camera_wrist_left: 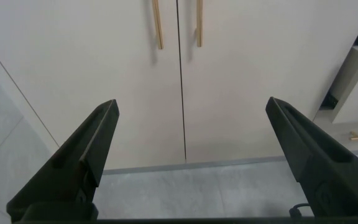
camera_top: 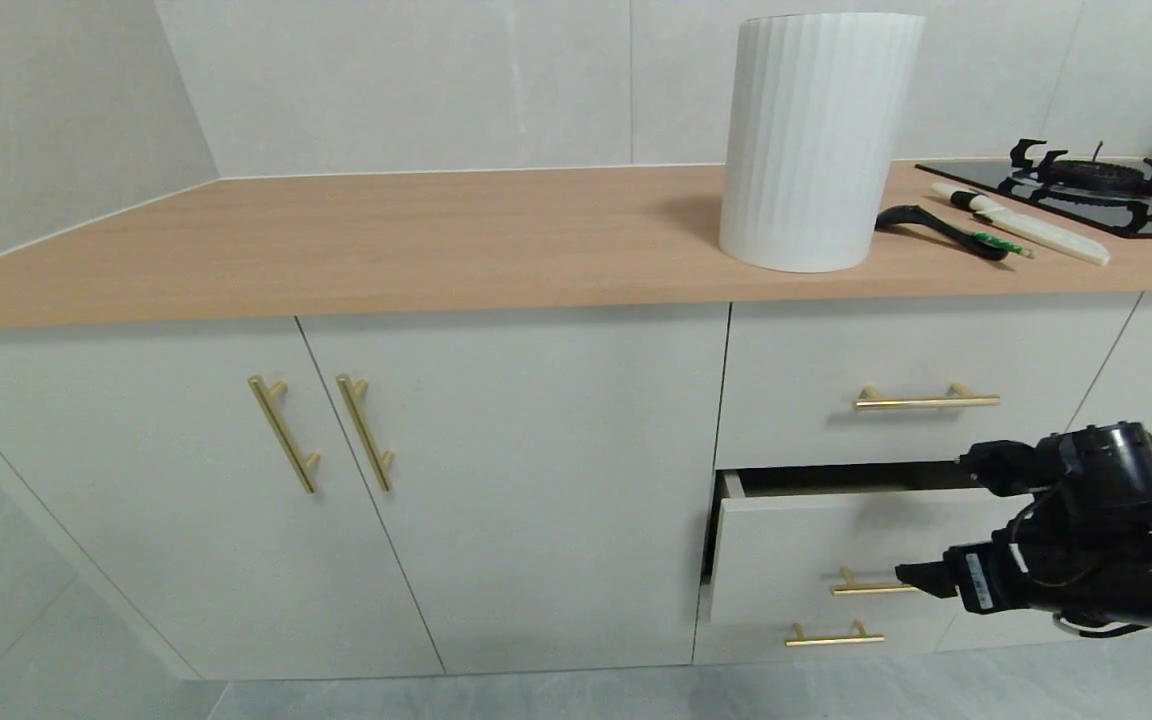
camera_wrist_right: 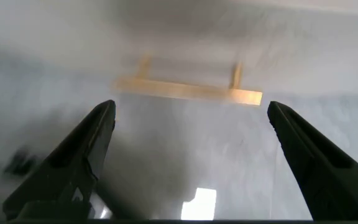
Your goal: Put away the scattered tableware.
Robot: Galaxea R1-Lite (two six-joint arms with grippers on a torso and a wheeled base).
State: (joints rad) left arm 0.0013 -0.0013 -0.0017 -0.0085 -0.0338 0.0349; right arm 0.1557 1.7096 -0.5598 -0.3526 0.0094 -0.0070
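On the wooden counter (camera_top: pixel 386 240) lie a black spoon (camera_top: pixel 941 230), a small green-handled utensil (camera_top: pixel 998 243) and a white knife (camera_top: pixel 1031 232) with a black handle, beside a tall white ribbed container (camera_top: pixel 811 140). Below them the middle drawer (camera_top: pixel 806 540) stands partly pulled out. My right gripper (camera_top: pixel 926 576) is at that drawer's front, close to its gold handle (camera_top: pixel 871 586). In the right wrist view the right gripper (camera_wrist_right: pixel 190 111) is open, a gold handle (camera_wrist_right: pixel 188 90) just beyond it. My left gripper (camera_wrist_left: pixel 191 104) is open and empty, low before the cabinet doors (camera_wrist_left: pixel 179 74).
A black gas stove (camera_top: pixel 1086 185) sits at the counter's far right. The top drawer (camera_top: pixel 926 380) and bottom drawer handle (camera_top: pixel 834 636) are shut in place. Two doors with gold handles (camera_top: pixel 326 435) fill the cabinet's left. Grey floor tiles (camera_wrist_left: pixel 185 193) lie below.
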